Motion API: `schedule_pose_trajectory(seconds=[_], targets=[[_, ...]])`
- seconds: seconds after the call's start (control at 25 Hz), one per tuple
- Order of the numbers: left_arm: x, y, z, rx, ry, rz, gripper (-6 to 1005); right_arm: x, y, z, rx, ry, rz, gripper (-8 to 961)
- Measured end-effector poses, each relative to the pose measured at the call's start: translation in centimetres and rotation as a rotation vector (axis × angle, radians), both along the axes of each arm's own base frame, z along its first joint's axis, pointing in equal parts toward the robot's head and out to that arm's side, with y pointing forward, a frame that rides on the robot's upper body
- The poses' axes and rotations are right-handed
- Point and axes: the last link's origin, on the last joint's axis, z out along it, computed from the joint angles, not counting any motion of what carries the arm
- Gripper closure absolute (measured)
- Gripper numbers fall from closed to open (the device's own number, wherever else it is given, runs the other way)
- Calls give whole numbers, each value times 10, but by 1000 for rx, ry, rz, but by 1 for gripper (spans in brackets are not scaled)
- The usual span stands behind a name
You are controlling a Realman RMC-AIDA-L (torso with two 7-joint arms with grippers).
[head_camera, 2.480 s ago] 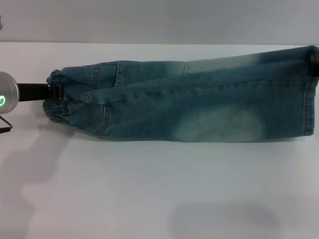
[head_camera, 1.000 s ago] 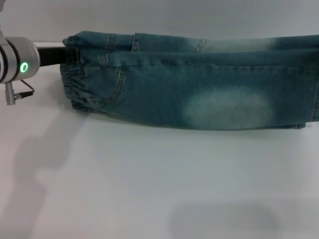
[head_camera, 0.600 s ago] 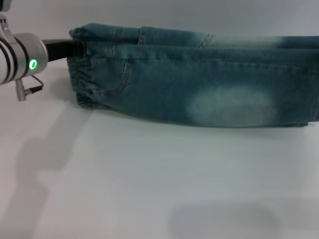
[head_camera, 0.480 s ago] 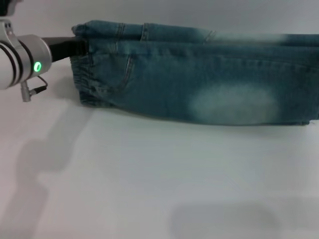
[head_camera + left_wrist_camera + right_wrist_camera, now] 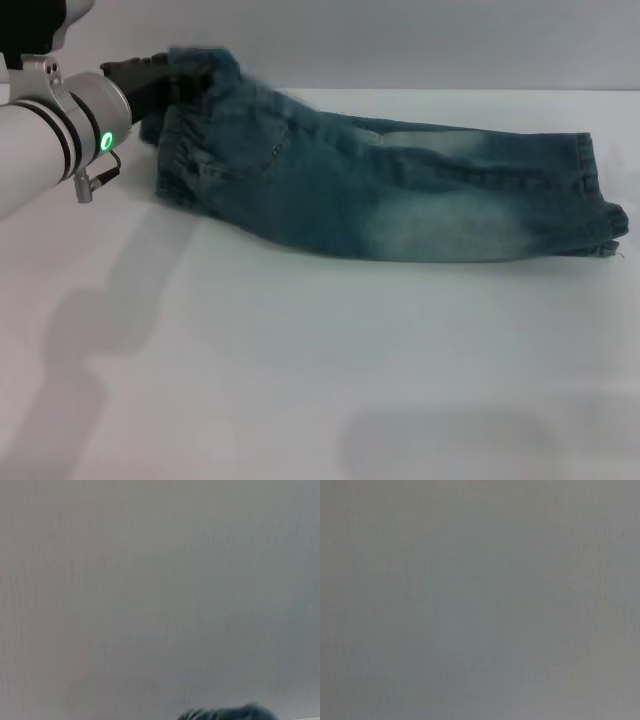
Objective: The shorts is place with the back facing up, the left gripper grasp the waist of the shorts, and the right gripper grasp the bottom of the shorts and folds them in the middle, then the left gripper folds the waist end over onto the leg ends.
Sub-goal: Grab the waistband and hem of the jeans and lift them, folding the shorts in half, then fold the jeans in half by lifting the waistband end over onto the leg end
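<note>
The blue denim shorts lie folded lengthwise on the white table. Their leg ends rest flat at the right. At the upper left, the waist is raised off the table, with my left gripper opening at it. In the left wrist view only a dark sliver of the shorts shows at the picture's edge. My right gripper is in none of the views, and the right wrist view holds only a plain grey surface.
The silver left arm with its green light reaches in from the left edge. Its shadow falls on the bare table in front of the shorts.
The leg ends, held taut past the right edge before, now lie loose on the table. My left gripper has lifted the waist and carried it a little to the right.
</note>
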Motion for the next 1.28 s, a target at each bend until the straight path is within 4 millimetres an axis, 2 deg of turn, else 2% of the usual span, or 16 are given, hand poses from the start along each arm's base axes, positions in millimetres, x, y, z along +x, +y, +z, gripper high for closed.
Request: schedule_pose_trajectory(seconds=[0.16, 0.2, 0.44, 0.68, 1.12, 1.28], targets=[[-1, 0, 0, -2, 1, 3, 546, -5, -3, -9, -18, -7, 22, 517], [-3, 0, 0, -1, 3, 8, 524, -10, -5, -17, -40, -11, 39, 473], [-6, 1, 0, 2, 7, 14, 282, -17, -8, -29, -74, -48, 75, 473], [-16, -3, 2, -20, 17, 58, 152, -26, -13, -37, -40, -60, 142, 473], [-47, -19, 9, -118, 48, 228, 151, -34, -15, -47, -61, -57, 175, 473], [-48, -25, 10, -173, 55, 271, 151, -35, -16, -49, -65, -57, 178, 473]])
